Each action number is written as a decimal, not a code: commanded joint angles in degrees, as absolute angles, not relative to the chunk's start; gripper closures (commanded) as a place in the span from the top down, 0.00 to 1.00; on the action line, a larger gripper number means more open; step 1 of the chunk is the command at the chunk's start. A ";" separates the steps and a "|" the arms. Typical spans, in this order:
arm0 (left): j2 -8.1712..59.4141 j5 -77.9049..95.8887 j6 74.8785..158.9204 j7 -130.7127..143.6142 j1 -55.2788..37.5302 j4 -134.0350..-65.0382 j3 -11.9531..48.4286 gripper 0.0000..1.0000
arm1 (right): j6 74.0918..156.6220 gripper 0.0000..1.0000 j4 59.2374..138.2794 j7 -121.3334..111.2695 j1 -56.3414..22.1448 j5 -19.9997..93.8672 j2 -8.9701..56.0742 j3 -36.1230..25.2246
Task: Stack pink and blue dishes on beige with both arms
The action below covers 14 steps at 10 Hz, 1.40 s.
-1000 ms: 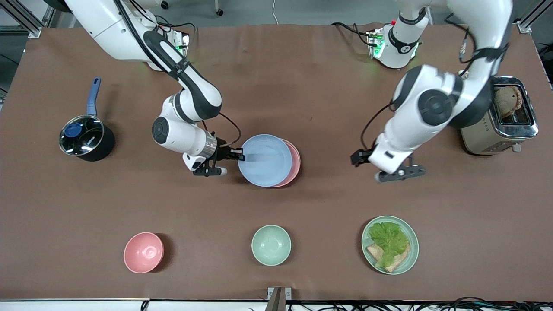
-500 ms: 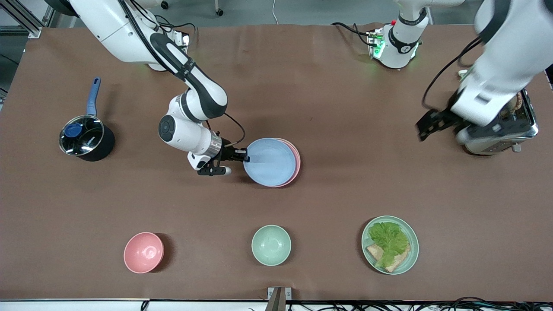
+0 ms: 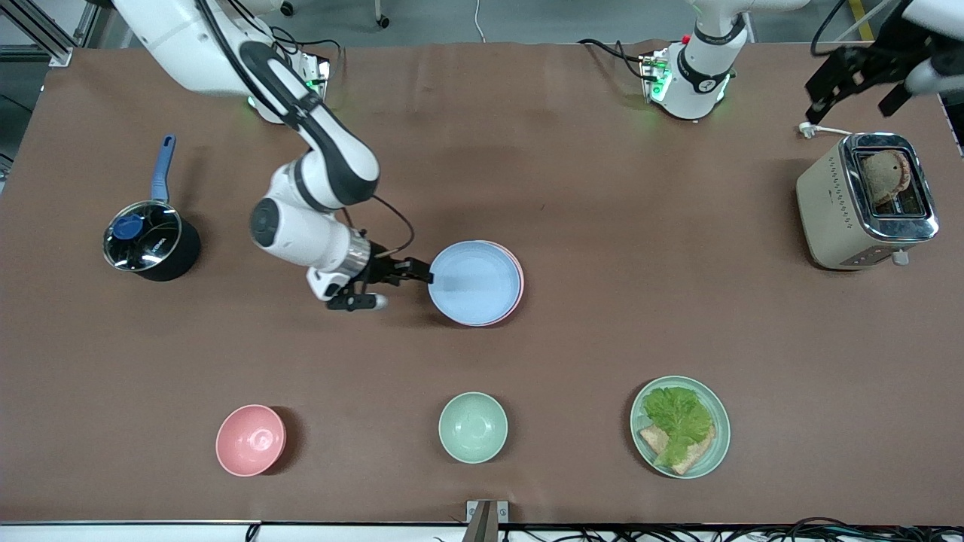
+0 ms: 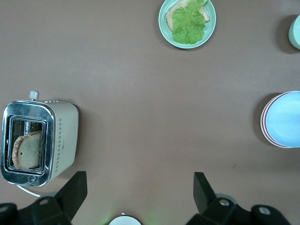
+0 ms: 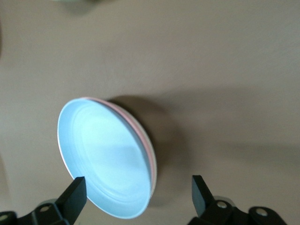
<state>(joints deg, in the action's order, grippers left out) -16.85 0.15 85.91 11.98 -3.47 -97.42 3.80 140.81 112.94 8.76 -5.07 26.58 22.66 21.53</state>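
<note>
The light blue plate (image 3: 474, 283) lies on the pale pink plate (image 3: 519, 286) in the middle of the table; only a crescent of pink rim shows. No beige plate shows in any view. My right gripper (image 3: 419, 272) is at the stack's edge toward the right arm's end, open. In the right wrist view the blue plate (image 5: 105, 164) and the pink plate's rim (image 5: 148, 149) reach between the spread fingers of the right gripper (image 5: 138, 194) without being clamped. My left gripper (image 3: 855, 94) hangs open, high over the table corner by the toaster; the left gripper (image 4: 139, 190) holds nothing.
A toaster (image 3: 866, 199) with bread stands at the left arm's end. A black pot (image 3: 151, 241) with a blue handle sits at the right arm's end. Near the front edge are a pink bowl (image 3: 251, 440), a mint bowl (image 3: 473, 427) and a mint plate with lettuce (image 3: 680, 427).
The right gripper shifted the blue plate further over the pink one, let go and drew back a little. The left arm rose and swung away from the table's middle to the toaster corner.
</note>
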 commanded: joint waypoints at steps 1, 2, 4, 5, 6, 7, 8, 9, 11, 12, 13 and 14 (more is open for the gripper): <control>-8.13 1.32 83.69 6.88 -3.61 -88.65 2.03 1.00 | 129.08 1.00 114.00 9.49 -3.17 14.49 13.13 16.29; -4.34 0.80 82.45 6.77 -3.60 -83.46 2.02 1.00 | 125.37 1.00 113.47 9.75 -2.73 9.28 9.88 13.39; -2.02 0.79 81.48 6.59 -3.16 -80.16 2.02 1.00 | 121.74 1.00 111.55 8.97 -1.50 1.89 4.69 7.68; -3.85 0.70 80.95 6.07 -3.16 -81.55 2.02 1.00 | 117.20 1.00 107.27 8.18 -0.97 -0.59 3.61 4.51; -4.82 0.53 80.77 6.06 -3.08 -82.95 2.02 1.00 | 107.50 1.00 101.48 8.26 -0.71 -2.70 2.39 2.83; -4.75 0.35 80.95 6.06 -3.08 -83.06 2.02 1.00 | 103.23 1.00 98.21 8.35 1.39 -3.94 -0.06 2.38; -4.40 0.26 81.12 6.06 -3.16 -82.88 2.02 1.00 | 100.05 1.00 96.96 8.61 1.84 -3.87 -1.65 1.24; -4.31 0.35 81.12 6.06 -3.16 -82.79 2.02 1.00 | 94.02 1.00 92.51 8.61 1.85 -3.17 -1.93 -0.07; -4.22 0.53 80.86 6.33 -3.16 -82.79 2.02 1.00 | 86.51 1.00 84.23 8.52 1.76 -2.73 -1.41 -1.58; -4.22 0.61 80.77 5.98 -3.16 -82.97 2.02 1.00 | 86.14 1.00 82.98 7.92 1.93 -2.12 -1.23 -1.58; -4.04 0.88 80.86 5.37 -3.08 -82.97 2.11 1.00 | 86.22 1.00 81.49 7.65 1.93 -1.94 -0.36 -1.84; -3.35 0.97 80.86 4.58 -3.34 -82.97 2.20 1.00 | 86.22 1.00 81.47 7.65 2.02 -0.37 0.34 -3.41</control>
<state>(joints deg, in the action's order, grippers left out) -4.25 0.48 81.51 6.10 -3.28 -81.50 2.06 86.96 83.56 8.09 1.72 -2.04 -1.96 -2.00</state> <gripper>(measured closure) 0.000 0.000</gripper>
